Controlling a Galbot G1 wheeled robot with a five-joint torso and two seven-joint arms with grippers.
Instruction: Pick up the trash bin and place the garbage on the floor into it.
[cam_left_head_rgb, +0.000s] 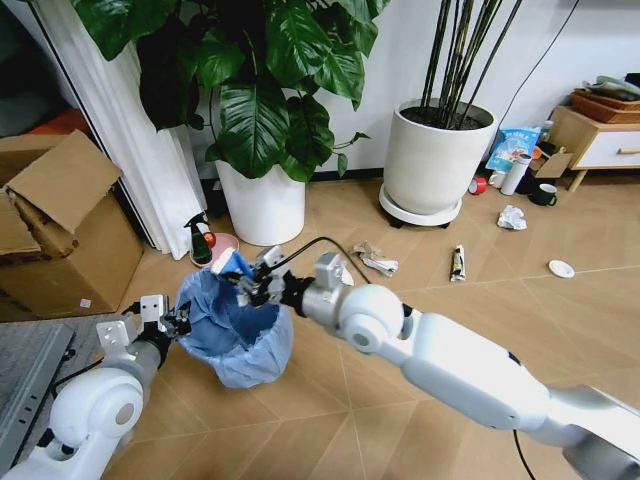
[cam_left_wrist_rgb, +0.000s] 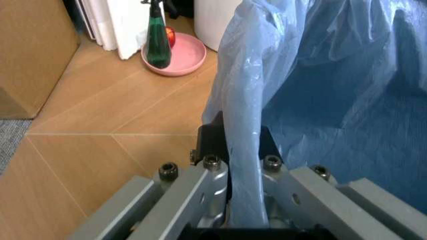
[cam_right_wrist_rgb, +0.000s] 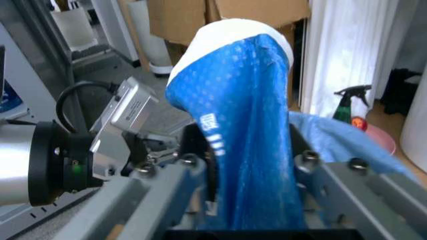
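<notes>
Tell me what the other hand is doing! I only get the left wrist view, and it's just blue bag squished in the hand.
Observer: The right hand is opening on a crushed blue-white cup, holding it right over the trash bin.
Operator: Is there more garbage to grab?
Observer: Yes. A squeezed tube, a paper wad and a small white disc lie on the floor near the big plant pot.

Crinkly thin plastic lines the trash bin — wooden floor smooth, faintly glossy.
</notes>
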